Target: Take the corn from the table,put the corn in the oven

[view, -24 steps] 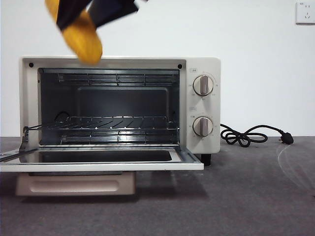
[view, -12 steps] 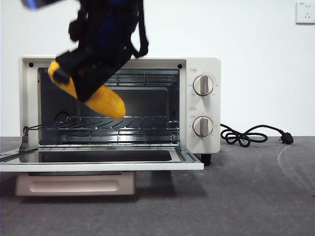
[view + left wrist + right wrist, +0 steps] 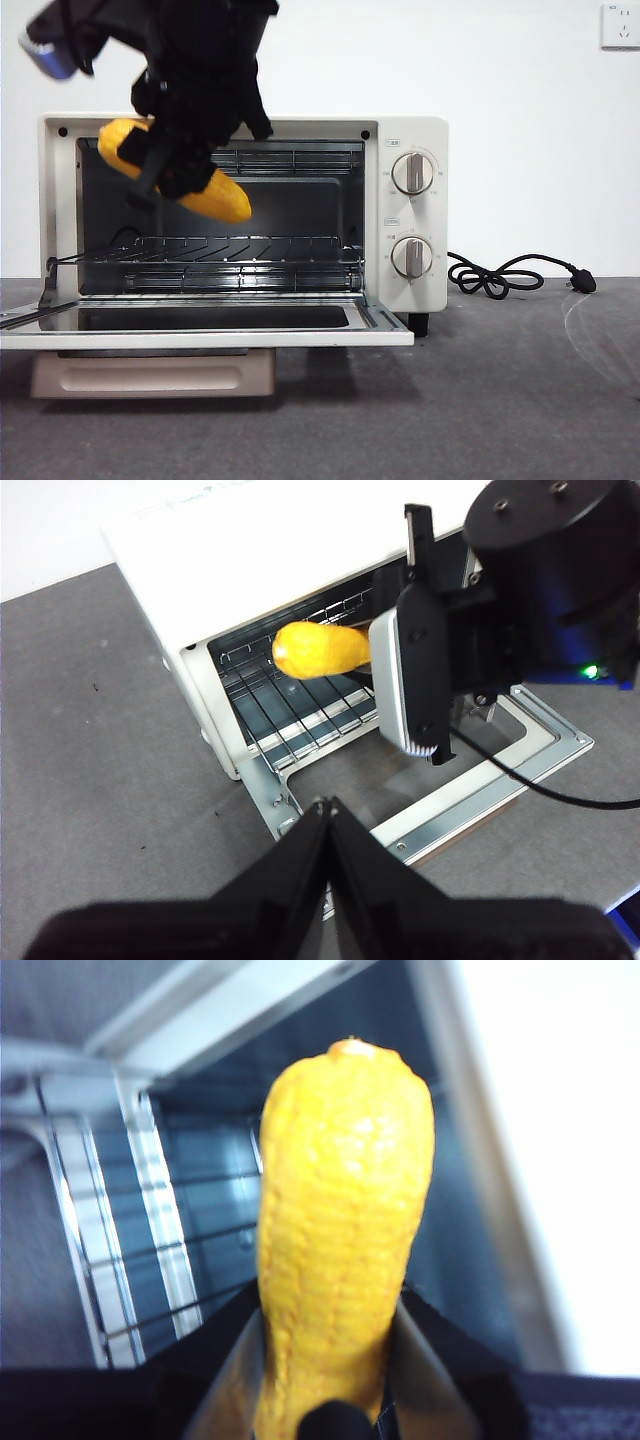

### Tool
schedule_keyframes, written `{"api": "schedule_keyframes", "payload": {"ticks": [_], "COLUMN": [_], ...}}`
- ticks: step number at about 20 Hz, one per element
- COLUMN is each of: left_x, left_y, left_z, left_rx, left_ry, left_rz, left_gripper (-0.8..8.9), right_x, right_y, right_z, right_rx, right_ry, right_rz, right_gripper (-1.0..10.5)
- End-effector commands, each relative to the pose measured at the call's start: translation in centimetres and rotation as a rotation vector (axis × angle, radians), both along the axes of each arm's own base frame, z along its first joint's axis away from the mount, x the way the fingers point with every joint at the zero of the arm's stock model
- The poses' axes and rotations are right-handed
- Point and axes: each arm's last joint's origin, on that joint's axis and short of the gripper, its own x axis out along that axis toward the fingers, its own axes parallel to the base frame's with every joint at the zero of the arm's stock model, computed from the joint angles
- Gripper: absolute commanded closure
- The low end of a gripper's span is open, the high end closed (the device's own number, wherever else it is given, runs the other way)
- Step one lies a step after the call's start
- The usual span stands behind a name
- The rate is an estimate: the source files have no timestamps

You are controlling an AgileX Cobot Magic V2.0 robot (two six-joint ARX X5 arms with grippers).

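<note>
The yellow-orange corn (image 3: 215, 195) (image 3: 340, 1230) (image 3: 315, 650) hangs tilted in front of the upper part of the oven's open mouth, above the wire rack (image 3: 240, 250). My right gripper (image 3: 175, 165) (image 3: 325, 1380) is shut on the corn, its dark arm coming down from the top left of the front view. The cream-white oven (image 3: 415, 215) (image 3: 220, 550) stands on the dark grey table (image 3: 500, 400) with its door (image 3: 200, 335) folded down flat. My left gripper (image 3: 328, 808) is shut and empty, hovering apart high up near the oven's top left corner.
Two round knobs (image 3: 412, 173) sit on the oven's right panel. A black power cord (image 3: 510, 275) lies coiled on the table to the right of the oven. A wall socket (image 3: 620, 25) is at the top right. A cream tray (image 3: 150, 375) lies under the open door.
My right gripper came down from above the oven with the corn to the oven's mouth. In the last half second the cob rose a little and tilted less steeply.
</note>
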Motion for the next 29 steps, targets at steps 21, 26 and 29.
{"api": "schedule_keyframes", "payload": {"ticks": [21,26,29], "left_x": [-0.2,-0.2,-0.2], "left_y": [0.2,0.2,0.2], "left_z": [-0.2,-0.2,-0.2], "left_rx": [0.013,0.014,0.017], "left_ry": [0.02,0.02,0.018], "left_rz": [0.004,0.004,0.007], "left_gripper": [8.19,8.19,8.19], "right_x": [2.2,0.6,-1.4], "right_y": [-0.8,0.3,1.2], "right_z": [-2.2,-1.9,-1.9], "right_rx": [-0.108,-0.087,-0.096], "right_ry": [-0.051,-0.066,-0.058], "right_rz": [-0.157,-0.169,-0.142], "right_gripper": [4.4,4.4,4.4]}}
